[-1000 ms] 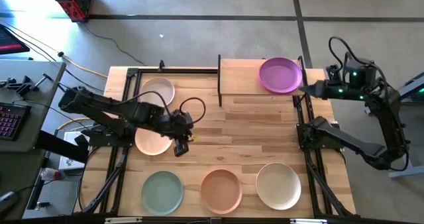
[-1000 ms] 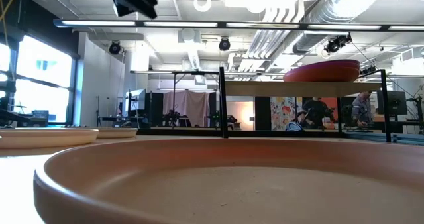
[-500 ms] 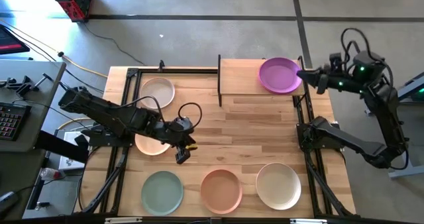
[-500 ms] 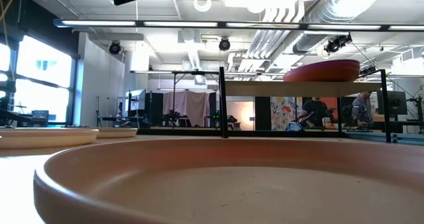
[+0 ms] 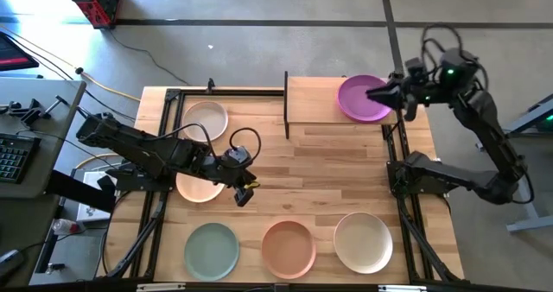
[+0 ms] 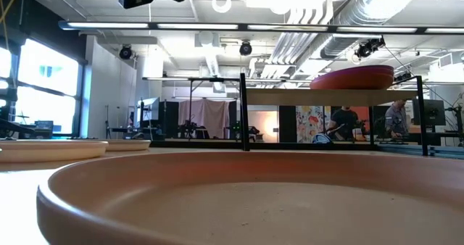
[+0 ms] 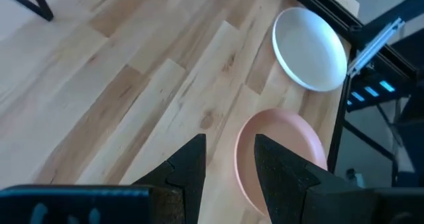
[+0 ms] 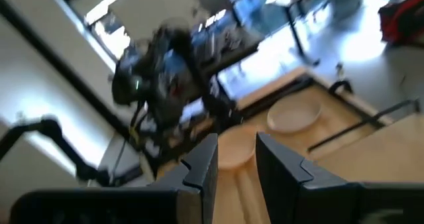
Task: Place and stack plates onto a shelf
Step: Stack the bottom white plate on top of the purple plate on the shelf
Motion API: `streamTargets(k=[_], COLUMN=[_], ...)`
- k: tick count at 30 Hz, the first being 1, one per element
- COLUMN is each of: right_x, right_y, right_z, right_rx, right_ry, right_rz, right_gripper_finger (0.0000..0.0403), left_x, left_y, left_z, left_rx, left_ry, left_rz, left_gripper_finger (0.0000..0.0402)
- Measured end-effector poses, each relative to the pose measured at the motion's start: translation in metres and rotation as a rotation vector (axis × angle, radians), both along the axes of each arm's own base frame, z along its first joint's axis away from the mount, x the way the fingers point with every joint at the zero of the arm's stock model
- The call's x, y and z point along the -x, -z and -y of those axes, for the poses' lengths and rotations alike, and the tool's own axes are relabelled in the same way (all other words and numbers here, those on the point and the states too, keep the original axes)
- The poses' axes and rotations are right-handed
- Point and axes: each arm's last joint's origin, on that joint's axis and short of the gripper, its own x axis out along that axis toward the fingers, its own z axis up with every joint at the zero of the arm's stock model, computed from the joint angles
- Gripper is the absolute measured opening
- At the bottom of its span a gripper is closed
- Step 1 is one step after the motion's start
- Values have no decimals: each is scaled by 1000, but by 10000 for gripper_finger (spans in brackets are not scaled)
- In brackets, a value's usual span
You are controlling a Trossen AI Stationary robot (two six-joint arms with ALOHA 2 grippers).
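A purple plate (image 5: 361, 98) lies flat on the right end of the wooden shelf (image 5: 311, 102); the low view shows that plate (image 6: 353, 77) on the shelf board (image 6: 304, 97). On the table lie a cream plate (image 5: 206, 119), a peach plate (image 5: 195, 188), a sage green plate (image 5: 212, 249), a salmon plate (image 5: 288, 246) and an off-white plate (image 5: 363, 242). My left gripper (image 5: 244, 194) hovers over bare wood between the peach and salmon plates, open and empty (image 7: 229, 166). My right gripper (image 5: 375, 92) hangs above the purple plate's right rim, open and empty (image 8: 236, 159).
Black frame rails run along the table's left (image 5: 160, 197) and right (image 5: 399, 197) sides. A black upright (image 5: 286, 111) stands at the shelf's left end. The table's middle (image 5: 328, 171) is bare wood. People show far off in the room (image 6: 395, 118).
My right gripper has swung from beside the shelf's right end toward the table's left and now hangs over the purple plate's right rim. My left gripper has drifted a little toward the table's right, away from the peach plate. No plate has moved.
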Motion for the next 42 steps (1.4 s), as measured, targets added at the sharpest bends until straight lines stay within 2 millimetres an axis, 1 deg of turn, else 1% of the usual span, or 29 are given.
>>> streamTargets(k=[6,12,17,22,25,30,37,42], right_x=[-15,-21,-22,-28,-38,-61,-91,-105], right_y=[17,30,43,53,58,68,92,105], right_z=[-12,-33,-49,-61,-69,-87,-114,-133], right_rx=[-29,-43,-78,-82,-80,-45,101,161], right_ry=[-124,-198,-210,-224,-261,-330,-383,-424], right_rz=[-146,-298,-481,-629,-686,-787,-956,-1024], right_gripper_finger=[85,85,85,85,85,85,85,85], left_x=[0,0,0,0,0,0,0,0], left_y=[0,0,0,0,0,0,0,0], left_z=[-1,-1,-1,-1,-1,-2,-2,-2], left_rx=[23,21,3,-10,-12,-14,-41,-60], left_ry=[-46,-51,-64,-54,-54,-54,-29,-10], left_rz=[5,6,11,9,9,8,6,5], left_gripper_finger=[117,117,117,117,117,117,117,117])
